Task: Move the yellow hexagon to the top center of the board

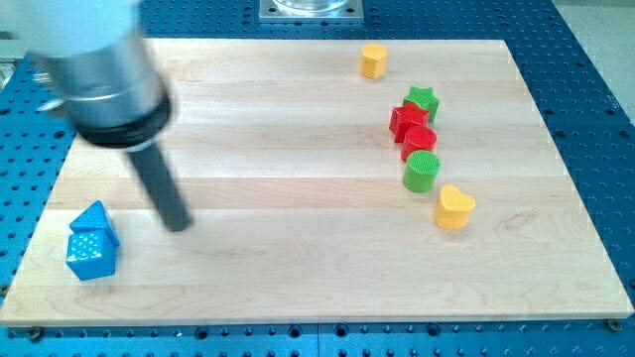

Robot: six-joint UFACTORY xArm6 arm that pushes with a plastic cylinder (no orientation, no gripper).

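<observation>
The yellow hexagon [373, 60] sits near the view's top edge of the wooden board [298, 288], a little right of centre. My tip [178, 224] moves low over the board at the view's lower left, far from the hexagon and just right of two blue blocks [91, 244]. The rod slants up to the grey arm body at the view's top left.
A cluster stands right of centre: a green star [424, 100], a red star [407, 120], a red cylinder [420, 140] and a green cylinder [422, 171]. A yellow heart [454, 206] lies just below them. A metal base plate [311, 9] sits above the board's top edge.
</observation>
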